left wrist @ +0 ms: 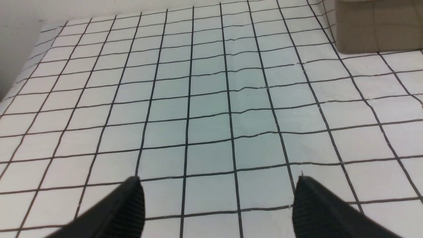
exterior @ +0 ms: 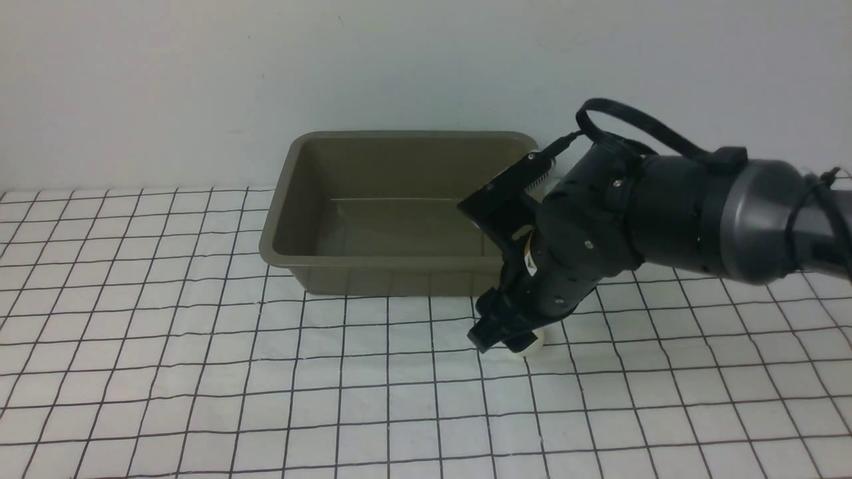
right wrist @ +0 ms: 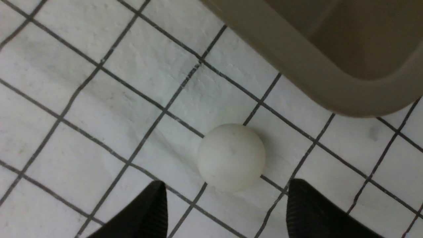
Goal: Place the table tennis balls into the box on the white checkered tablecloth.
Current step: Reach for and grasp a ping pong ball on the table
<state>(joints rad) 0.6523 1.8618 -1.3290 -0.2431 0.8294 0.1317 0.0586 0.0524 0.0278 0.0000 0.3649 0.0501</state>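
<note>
White ball (exterior: pixel 536 344) sits half hidden behind the spread right jaws.

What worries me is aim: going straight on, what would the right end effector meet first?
Probably the table tennis ball, resting on the tablecloth just ahead of the open right end effector; depth is hard to judge.

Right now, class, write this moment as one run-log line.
right gripper: open, at ball | ball: on cloth, outside box | left gripper: open

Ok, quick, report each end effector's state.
Left end effector: open, empty.
Right end effector: open, ball right by it, not gripped.
</note>
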